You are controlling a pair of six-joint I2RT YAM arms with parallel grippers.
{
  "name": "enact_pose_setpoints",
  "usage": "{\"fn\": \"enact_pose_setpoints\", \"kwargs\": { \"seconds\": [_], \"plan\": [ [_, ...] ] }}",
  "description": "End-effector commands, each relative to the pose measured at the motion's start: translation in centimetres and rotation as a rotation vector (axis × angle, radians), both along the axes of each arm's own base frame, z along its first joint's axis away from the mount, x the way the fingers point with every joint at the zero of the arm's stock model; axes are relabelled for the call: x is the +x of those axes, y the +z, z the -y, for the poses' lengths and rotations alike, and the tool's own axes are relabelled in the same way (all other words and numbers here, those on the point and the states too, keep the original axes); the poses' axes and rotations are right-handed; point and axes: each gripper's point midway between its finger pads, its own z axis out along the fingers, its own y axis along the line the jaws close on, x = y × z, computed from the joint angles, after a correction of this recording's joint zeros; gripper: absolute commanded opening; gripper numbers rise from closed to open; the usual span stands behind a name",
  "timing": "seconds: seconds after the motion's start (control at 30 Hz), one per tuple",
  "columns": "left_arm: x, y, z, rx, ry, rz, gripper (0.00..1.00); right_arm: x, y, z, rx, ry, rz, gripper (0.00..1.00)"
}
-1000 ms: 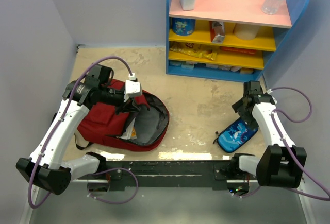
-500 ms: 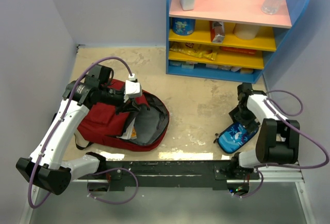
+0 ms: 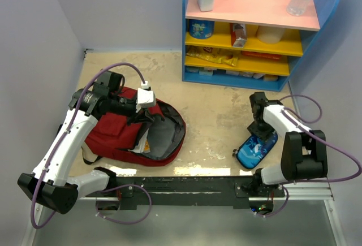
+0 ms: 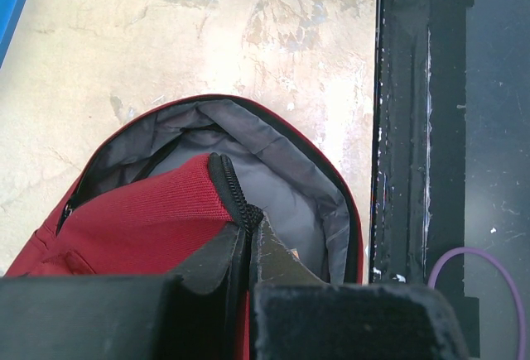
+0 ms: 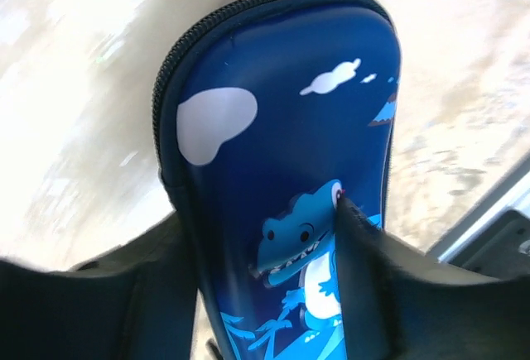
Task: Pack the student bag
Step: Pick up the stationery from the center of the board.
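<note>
Right tool (image 5: 261, 211): straddling blue pouch (image 5: 281, 87), grip unclear.
Left tool (image 4: 251, 232): pinching student bag (image 4: 141, 211) rim.
Risk: pouch slipping free, being held off-centre.

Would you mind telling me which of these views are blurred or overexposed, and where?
Right wrist view: the table is smeared and washed out at left, while the pencil case is fairly sharp. Left wrist view: crisp on the backpack. Top view: glare along the table's front edge.

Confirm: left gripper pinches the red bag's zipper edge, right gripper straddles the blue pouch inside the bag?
No: the blue pouch lies on the table, apart from the red bag, in the top external view. The right gripper straddles it there; the left gripper pinches the zipper edge.
</note>
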Motion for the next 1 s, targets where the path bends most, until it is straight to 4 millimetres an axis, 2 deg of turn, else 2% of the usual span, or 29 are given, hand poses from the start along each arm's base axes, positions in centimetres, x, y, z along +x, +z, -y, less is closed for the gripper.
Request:
{"fn": "enact_pose_setpoints", "kwargs": {
  "seconds": [0.0,0.03,0.07,0.13,0.2,0.3,0.37,0.43,0.47,0.53,0.57,0.63,0.67,0.7,0.73,0.8,0.83,0.9,0.97],
  "plan": [
    [-0.1,2.2,1.0,-0.077,-0.058,0.092,0.0,5.6,-0.1,-7.6,0.277,0.022,0.215,0.37],
    [-0.1,2.2,1.0,-0.076,-0.056,0.094,0.0,6.1,0.4,-8.7,0.312,0.038,0.229,0.33],
    [-0.1,2.3,0.9,-0.074,-0.053,0.097,0.0,6.5,0.8,-9.3,0.337,0.049,0.244,0.16],
    [-0.1,2.2,0.9,-0.07,-0.048,0.096,0.0,8.5,2.7,-10.8,0.389,0.088,0.327,0.0],
    [0.1,2.2,0.9,-0.069,-0.043,0.093,0.0,9.9,4.5,-12.5,0.454,0.126,0.386,0.0],
    [0.4,2.3,1.0,-0.072,-0.033,0.089,0.0,12.1,8.5,-15.4,0.563,0.204,0.487,0.0],
    [0.6,2.4,1.1,-0.071,-0.029,0.091,0.0,13.1,11.9,-18.1,0.672,0.289,0.586,0.0],
    [0.9,2.4,1.0,-0.065,-0.023,0.088,0.0,13.0,14.2,-20.3,0.743,0.372,0.651,0.01],
    [1.0,2.3,1.1,-0.064,-0.02,0.084,0.0,13.7,16.1,-22.0,0.801,0.441,0.736,0.04],
    [1.1,2.4,1.1,-0.063,-0.018,0.085,0.0,12.1,17.5,-25.0,0.91,0.566,0.761,0.07],
    [1.1,2.5,1.1,-0.064,-0.012,0.084,0.0,12.3,19.1,-26.2,0.952,0.633,0.832,0.1],
    [1.2,2.6,1.0,-0.063,-0.006,0.088,0.0,10.6,18.8,-28.2,1.028,0.709,0.826,0.15],
    [1.3,2.6,1.0,-0.062,-0.003,0.084,0.0,10.7,20.1,-29.0,1.063,0.762,0.902,0.22],
    [1.3,2.7,1.0,-0.061,0.0,0.086,0.0,10.3,20.3,-29.6,1.1,0.775,0.914,0.25],
    [1.4,2.9,1.0,-0.061,0.001,0.09,0.0,8.7,19.6,-30.9,1.17,0.826,0.892,0.28],
    [1.3,2.9,1.0,-0.06,0.005,0.084,0.0,8.4,20.7,-32.8,1.289,0.88,0.957,0.32],
    [1.4,3.0,1.0,-0.062,0.006,0.085,0.0,7.1,20.0,-34.0,1.352,0.917,0.923,0.35],
    [1.4,3.2,1.0,-0.063,0.012,0.082,0.0,7.1,20.5,-35.3,1.417,0.938,0.968,0.36],
    [1.3,3.3,1.0,-0.062,0.014,0.08,0.0,5.9,21.0,-36.9,1.482,0.988,0.978,0.36]
  ]
}}
